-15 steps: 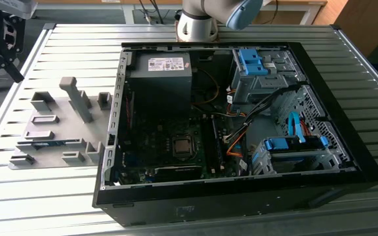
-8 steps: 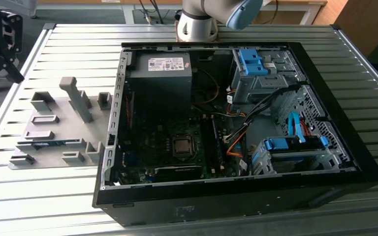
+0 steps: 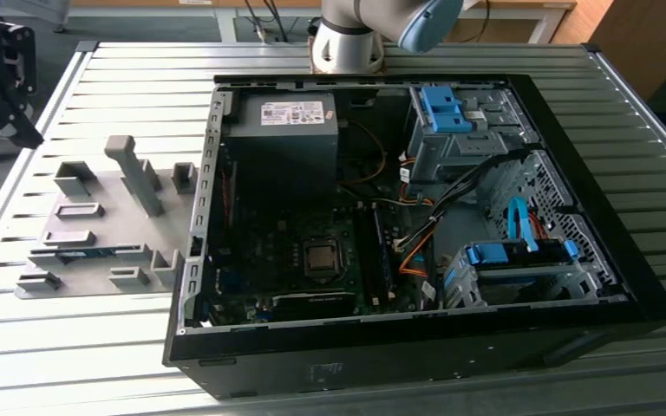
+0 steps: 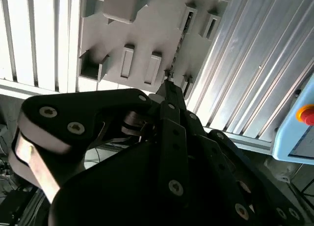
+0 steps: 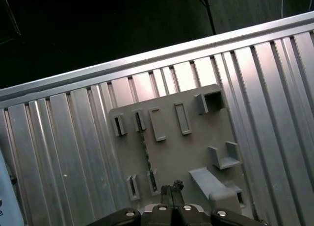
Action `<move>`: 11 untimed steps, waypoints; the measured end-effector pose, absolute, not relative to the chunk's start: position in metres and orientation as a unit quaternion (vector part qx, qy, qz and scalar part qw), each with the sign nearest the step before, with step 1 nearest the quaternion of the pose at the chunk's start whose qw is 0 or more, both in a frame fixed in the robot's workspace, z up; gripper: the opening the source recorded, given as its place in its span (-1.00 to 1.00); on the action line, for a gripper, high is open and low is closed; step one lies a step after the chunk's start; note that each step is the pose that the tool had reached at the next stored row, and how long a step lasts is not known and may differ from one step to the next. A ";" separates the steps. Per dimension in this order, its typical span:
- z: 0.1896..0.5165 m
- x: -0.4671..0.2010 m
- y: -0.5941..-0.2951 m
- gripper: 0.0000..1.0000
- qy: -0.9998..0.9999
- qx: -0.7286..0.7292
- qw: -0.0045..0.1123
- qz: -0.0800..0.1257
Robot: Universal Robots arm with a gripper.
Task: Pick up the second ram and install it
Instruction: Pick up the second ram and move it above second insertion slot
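- One wide tabletop [image 3: 101, 364] of ribbed silver metal strips carries everything; beyond its far edge the exterior view shows wooden furniture and some hanging cables.
- One black computer case [image 3: 449, 347] lies open on the tabletop, toward the exterior view's right, with the mainboard, the grey power box and the blue drive-bay clips in sight. The memory slots inside are dark, and I cannot tell whether a stick already sits there.
- The arm's grey base [image 3: 350, 48] stands behind the case, and its upper part is cut off by the picture edge.
- One grey holder plate [image 3: 114, 186] with several raised blocks lies flat on the tabletop, just beside the case on the exterior view's left.
- The gripper [image 3: 21, 132] hangs in the air at the exterior view's left edge, partly cut off, above the tabletop and apart from the plate. In the first wrist view its fingertips [image 5: 166, 189] look pressed together with nothing between them.
- The second ram [image 3: 79, 253] stands on its edge in the near holder blocks of the plate, a thin blue-green strip. In both wrist views it is only a dark thin line [image 5: 145, 160] [image 4: 177, 47], and its chips are hard to make out.
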State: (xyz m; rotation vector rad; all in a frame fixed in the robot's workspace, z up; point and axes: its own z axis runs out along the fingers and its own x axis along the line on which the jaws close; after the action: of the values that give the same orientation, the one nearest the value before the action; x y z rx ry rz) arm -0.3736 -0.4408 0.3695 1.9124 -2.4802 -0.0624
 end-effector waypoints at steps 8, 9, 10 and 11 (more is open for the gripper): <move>0.368 -0.378 -0.442 -0.77 -0.780 0.626 0.004 -0.019; 0.368 -0.378 -0.442 -0.68 -0.779 0.626 0.004 -0.019; 0.367 -0.378 -0.442 -0.68 -0.779 0.626 0.003 -0.019; 0.367 -0.378 -0.442 -0.55 -0.779 0.627 0.003 -0.019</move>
State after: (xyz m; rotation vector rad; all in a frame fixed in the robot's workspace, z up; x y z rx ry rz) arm -0.3785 -0.4422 0.3668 1.9645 -2.4422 -0.0582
